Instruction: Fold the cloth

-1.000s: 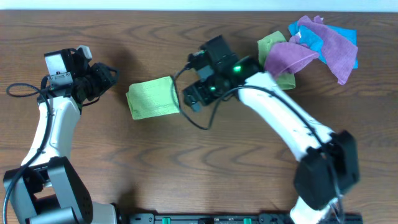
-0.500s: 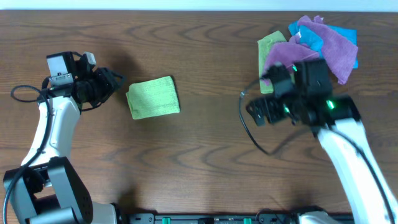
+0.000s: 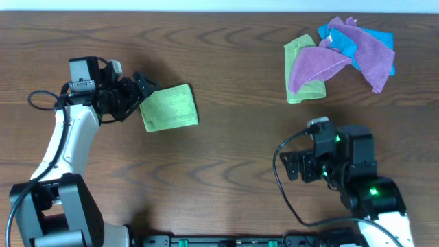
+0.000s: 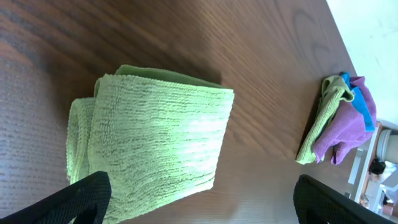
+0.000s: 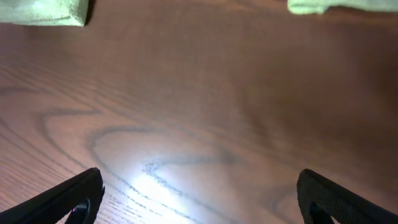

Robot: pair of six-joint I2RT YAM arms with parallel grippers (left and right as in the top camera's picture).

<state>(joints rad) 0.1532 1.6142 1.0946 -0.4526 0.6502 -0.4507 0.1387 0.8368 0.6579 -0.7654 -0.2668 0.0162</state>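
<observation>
The cloth [image 3: 169, 107] lies folded into a small lime-green rectangle on the dark wooden table, left of centre. My left gripper [image 3: 142, 93] stands open at the cloth's left edge, both fingers well above the table. In the left wrist view the cloth [image 4: 155, 134] fills the left half, with the left gripper [image 4: 202, 202] wide open and part of the cloth's near edge beyond its dark fingertips [image 4: 84, 196]. My right gripper [image 3: 288, 167] is open high over bare wood at the lower right, far from the cloth. Nothing sits between the jaws of the right gripper [image 5: 205, 199].
A pile at the back right holds a duller green cloth [image 3: 298, 63], a purple cloth [image 3: 321, 63] and a blue cloth [image 3: 345, 45]. The left wrist view shows the same pile [image 4: 341, 121] at its right side. Bare wood lies between the folded cloth and the pile.
The right arm has pulled away from the cloth's right side to the lower right of the table. The left gripper has moved right to the cloth's left edge and opened wide.
</observation>
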